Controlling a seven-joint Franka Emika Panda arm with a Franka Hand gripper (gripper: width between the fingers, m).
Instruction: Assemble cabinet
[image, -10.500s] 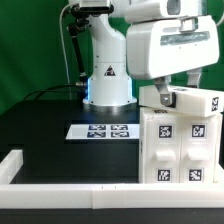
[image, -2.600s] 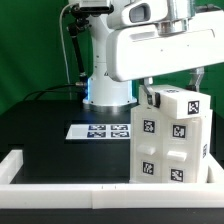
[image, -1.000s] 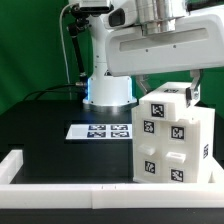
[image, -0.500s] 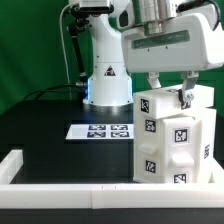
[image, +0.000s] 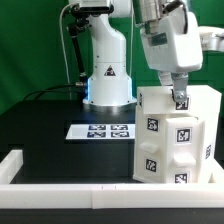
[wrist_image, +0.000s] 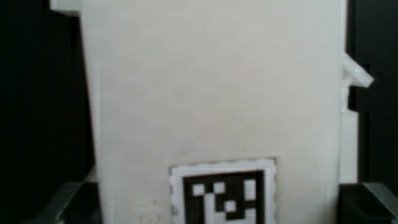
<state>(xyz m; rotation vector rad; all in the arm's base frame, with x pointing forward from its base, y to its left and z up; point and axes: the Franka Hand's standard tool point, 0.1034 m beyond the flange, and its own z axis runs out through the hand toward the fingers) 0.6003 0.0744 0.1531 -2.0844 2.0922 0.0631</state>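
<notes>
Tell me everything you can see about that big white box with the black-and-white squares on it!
The big white boxy plastic cabinet stands upright on the black table, at the exterior view's right, just behind the long white border rail. Its facing side is split into blocky sections, each with a square black-and-white tag. The robot's end effector is at its top edge. The wrist view shows a smooth white face with one tag.

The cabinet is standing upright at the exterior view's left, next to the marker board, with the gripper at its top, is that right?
Not quite: the exterior view shows the cabinet standing at that view's right, not its left. The marker board does lie beside it, and the gripper is at its top.
</notes>
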